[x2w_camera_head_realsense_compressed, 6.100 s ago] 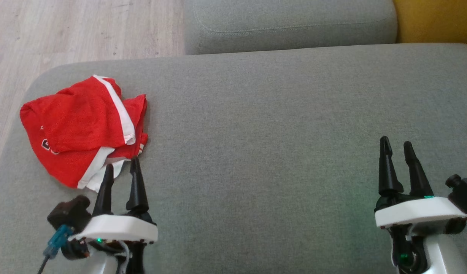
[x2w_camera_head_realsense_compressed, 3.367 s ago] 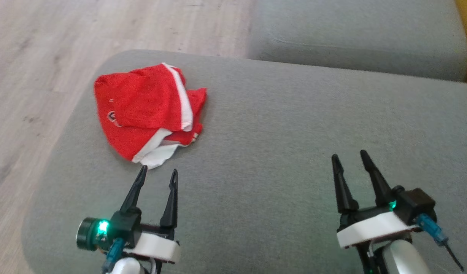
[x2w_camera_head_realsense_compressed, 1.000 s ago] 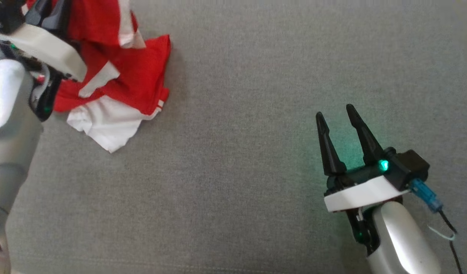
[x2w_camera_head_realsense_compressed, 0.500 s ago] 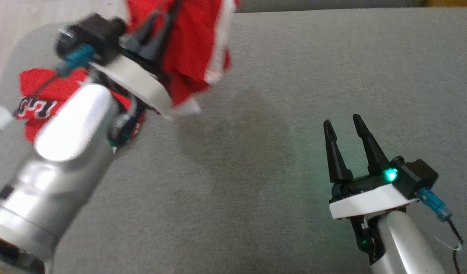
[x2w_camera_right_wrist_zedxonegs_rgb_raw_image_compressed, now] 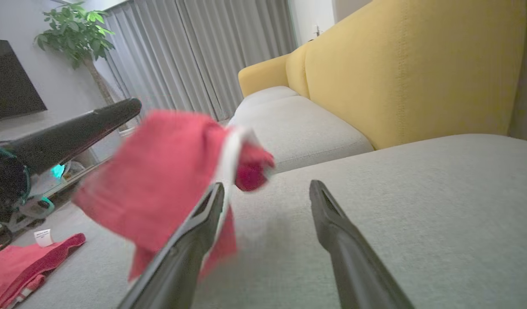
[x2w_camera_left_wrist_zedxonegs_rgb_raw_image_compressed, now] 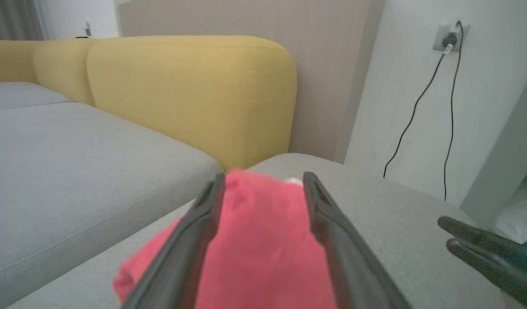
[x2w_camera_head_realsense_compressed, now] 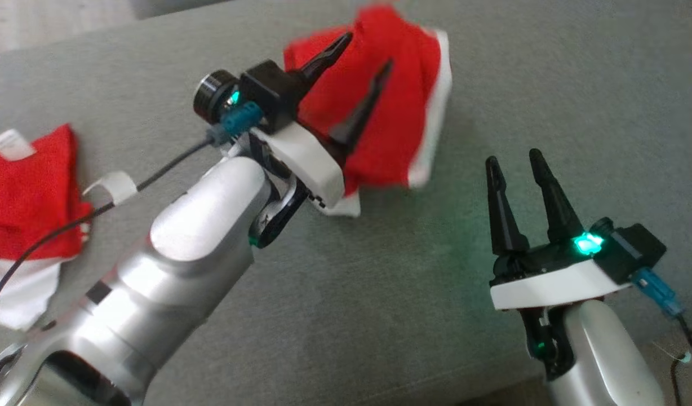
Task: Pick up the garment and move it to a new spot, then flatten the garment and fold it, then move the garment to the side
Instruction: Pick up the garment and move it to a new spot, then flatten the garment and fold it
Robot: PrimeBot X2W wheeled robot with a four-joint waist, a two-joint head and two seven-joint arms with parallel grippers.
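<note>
A red garment with white trim shows blurred just beyond my left gripper, whose fingers stand apart and open. In the left wrist view the red garment lies between and past the spread fingers of my left gripper. In the right wrist view the garment looks airborne above the grey cushion, next to a left finger. A second red and white piece of cloth lies at the far left. My right gripper is open over bare cushion, to the right of the garment.
The cloth at the far left rests on a wide grey sofa seat. A yellow backrest rises behind it, and another grey cushion adjoins it. A wall socket with dangling cables lies past the sofa's end. Curtains and a plant stand far off.
My left arm has swung right across the seat with the red garment, and its jaws have gone from shut to open. The head camera has shifted. The right gripper stays open.
</note>
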